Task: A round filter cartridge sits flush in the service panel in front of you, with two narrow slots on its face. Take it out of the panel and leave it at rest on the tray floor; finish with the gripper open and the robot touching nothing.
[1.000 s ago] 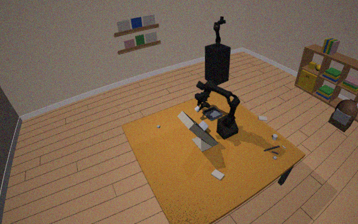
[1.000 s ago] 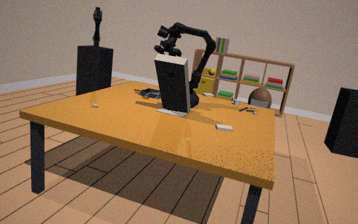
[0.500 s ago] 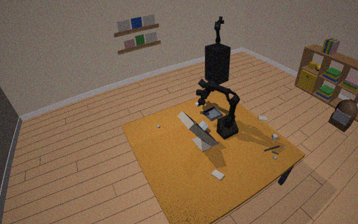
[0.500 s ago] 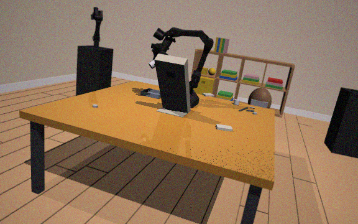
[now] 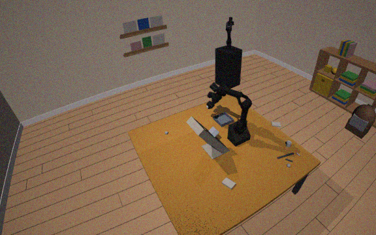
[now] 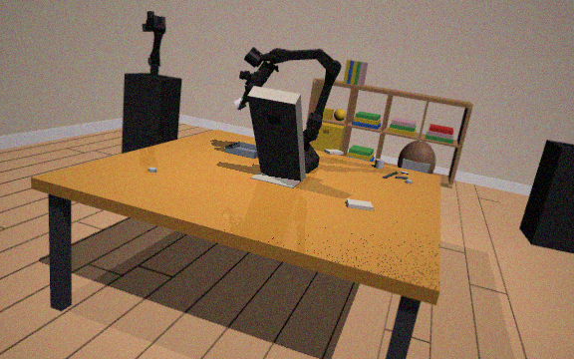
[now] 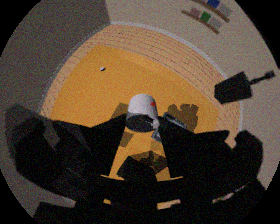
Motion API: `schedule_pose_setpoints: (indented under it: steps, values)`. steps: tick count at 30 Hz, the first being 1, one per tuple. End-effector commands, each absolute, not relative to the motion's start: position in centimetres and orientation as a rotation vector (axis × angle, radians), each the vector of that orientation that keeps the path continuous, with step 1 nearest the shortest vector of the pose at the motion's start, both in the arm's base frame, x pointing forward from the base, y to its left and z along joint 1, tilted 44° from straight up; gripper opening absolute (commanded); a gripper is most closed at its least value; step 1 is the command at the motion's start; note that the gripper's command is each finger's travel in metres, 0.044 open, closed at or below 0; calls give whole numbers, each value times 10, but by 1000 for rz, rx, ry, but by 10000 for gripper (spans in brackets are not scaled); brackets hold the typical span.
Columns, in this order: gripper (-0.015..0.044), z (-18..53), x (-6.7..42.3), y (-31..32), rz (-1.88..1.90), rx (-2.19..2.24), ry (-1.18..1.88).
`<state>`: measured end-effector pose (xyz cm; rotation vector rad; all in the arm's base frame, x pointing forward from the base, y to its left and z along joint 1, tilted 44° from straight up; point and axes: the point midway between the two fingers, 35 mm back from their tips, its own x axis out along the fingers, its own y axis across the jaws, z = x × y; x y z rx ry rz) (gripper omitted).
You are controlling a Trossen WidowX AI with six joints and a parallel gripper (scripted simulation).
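Hand: your hand (image 7: 143, 129) was clamped on the cartridge (image 7: 141, 107), gripping it so it could be carried.
Cartridge: out of the panel (image 6: 278, 135), held high above the desk (image 6: 207, 209).
Tray: the tray (image 5: 223, 119) lay below and beside the hand; lowering probably came next.
Panel: stood upright, between arm and viewer.

One table (image 5: 181, 196), one tray (image 5: 223, 119), one service panel (image 5: 211, 138), two wall shelves (image 5: 143, 32).

Orange table (image 5: 181, 196): panel stand (image 5: 211, 151), tray (image 5: 222, 119), arm base (image 5: 245, 140).
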<state>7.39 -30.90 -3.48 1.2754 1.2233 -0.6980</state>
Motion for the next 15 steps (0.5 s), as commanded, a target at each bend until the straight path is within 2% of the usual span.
schedule_pose_setpoints:
  steps: [1, 15]
  values:
    - [0, -50, 55, -307, -771, 1301, 1231]
    - [0, -122, -36, -262, -1123, 1437, 1274]
